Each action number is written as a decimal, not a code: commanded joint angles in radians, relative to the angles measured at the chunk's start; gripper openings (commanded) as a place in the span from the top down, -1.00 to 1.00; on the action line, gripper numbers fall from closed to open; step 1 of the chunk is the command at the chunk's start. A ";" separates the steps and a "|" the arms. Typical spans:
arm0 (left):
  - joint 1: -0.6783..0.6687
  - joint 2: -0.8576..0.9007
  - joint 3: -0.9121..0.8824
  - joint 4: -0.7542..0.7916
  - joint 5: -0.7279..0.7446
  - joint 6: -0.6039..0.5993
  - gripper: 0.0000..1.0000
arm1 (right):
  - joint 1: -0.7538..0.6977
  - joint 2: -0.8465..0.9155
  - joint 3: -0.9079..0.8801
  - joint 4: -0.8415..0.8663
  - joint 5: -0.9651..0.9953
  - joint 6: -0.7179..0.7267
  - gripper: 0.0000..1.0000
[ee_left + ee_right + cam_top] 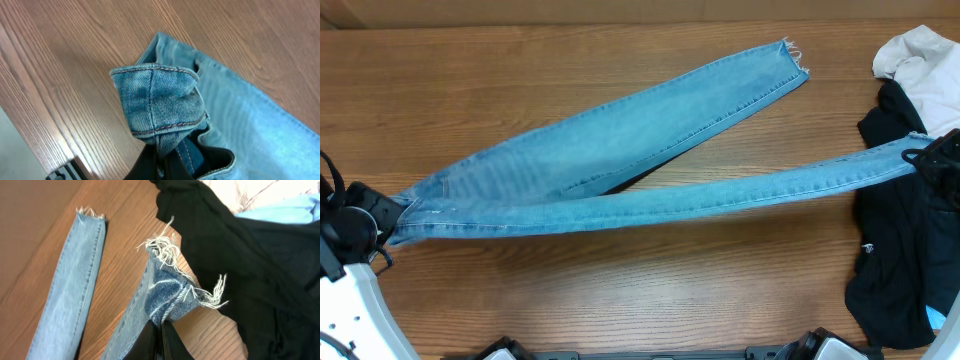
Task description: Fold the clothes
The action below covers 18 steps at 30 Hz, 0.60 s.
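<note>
The light blue jeans [620, 160] were stretched lengthwise across the wooden surface [620, 300], the waist end at the left edge and the two legs spread apart in a narrow V toward the right. The waistband corner was gripped by the closed left fingers [145, 167] and was bunched above them. The frayed hem of the nearer leg was pinched by the closed right fingers [175, 342] at the right edge, just over the black garment [890, 260]. The hem of the other leg lay free and flat toward the far right corner. An off-white cloth [920, 60] was seen in that corner, beside the black garment. No fold was visible, so the task was judged to be at its start: the jeans had only been pulled out straight. The legs remained to be laid one on the other, and the length then folded over.
</note>
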 commanded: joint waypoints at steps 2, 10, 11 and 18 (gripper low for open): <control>0.012 0.006 0.003 0.012 -0.051 0.016 0.92 | 0.035 0.022 0.033 0.042 0.039 -0.029 0.92; 0.012 0.160 -0.016 0.039 -0.089 0.012 0.92 | 0.146 0.222 0.043 0.167 0.040 -0.029 0.90; 0.011 0.182 -0.016 0.048 -0.082 0.011 0.92 | 0.155 0.246 0.051 0.171 0.042 -0.029 0.90; -0.016 0.362 -0.016 0.175 -0.068 0.012 0.92 | 0.269 0.499 0.217 0.172 0.138 -0.034 0.90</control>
